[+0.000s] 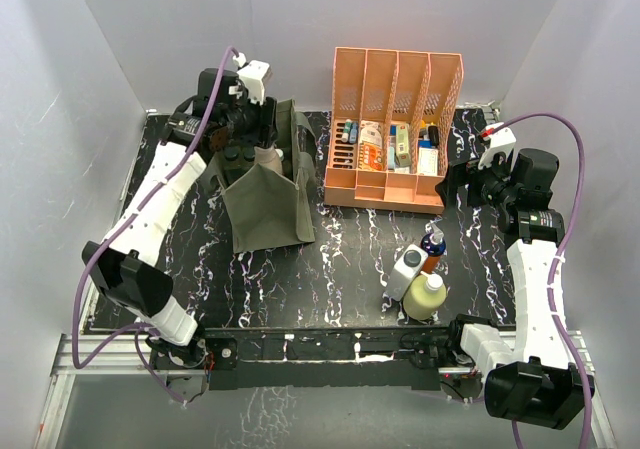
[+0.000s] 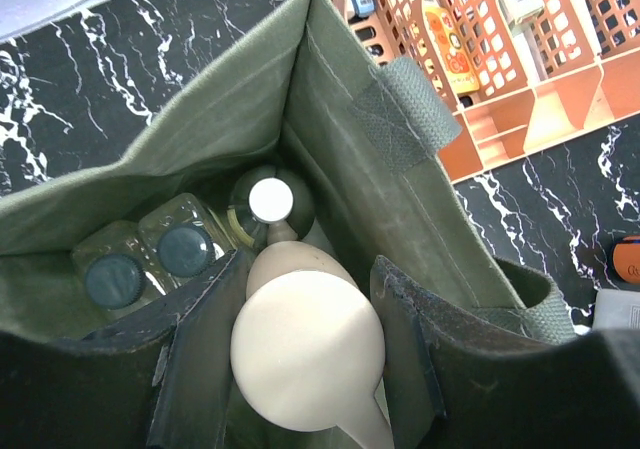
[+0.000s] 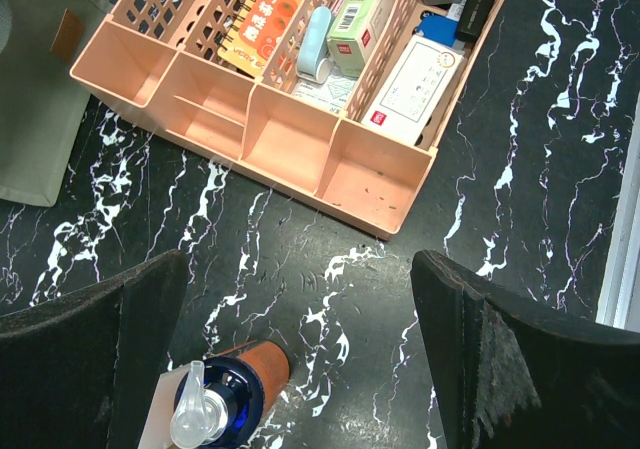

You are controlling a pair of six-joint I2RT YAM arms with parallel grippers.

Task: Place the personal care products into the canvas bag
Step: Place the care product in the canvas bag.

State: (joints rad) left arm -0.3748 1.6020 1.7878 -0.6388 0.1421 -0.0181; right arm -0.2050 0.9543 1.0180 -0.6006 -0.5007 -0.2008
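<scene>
Left claw [image 2: 302, 314] is clamped on the beige bottle [image 2: 306, 354], its pads [image 2: 195, 369] pressed to either side. It hangs over the mouth of the bag [image 2: 200, 119], which stands at the upper left of the top view. The bottle's far end points down into the opening. This looks like the drop-in step for a fourth product. The next move calls for lowering the bottle into the opening, then parting the pads so it settles beside the others without catching the rim or the strap [image 2: 405, 119]. Inside the bag, at the lower left of the left wrist view, two dark-capped bottles [image 2: 113, 279] stand side by side. A third bottle [image 2: 270, 201], its top a white disc, sits just beyond the beige one.

Right claw [image 3: 300, 299] is spread wide and holds nothing, hovering above the orange-blue bottle [image 3: 240, 374]. That one, the white bottle [image 1: 405, 269] and the yellow bottle [image 1: 425, 297] sit close together on the surface [image 1: 340, 259], lower right of centre in the top view. The organiser [image 1: 345, 89] at upper centre holds small boxes and tubes, probably not part of the job.
</scene>
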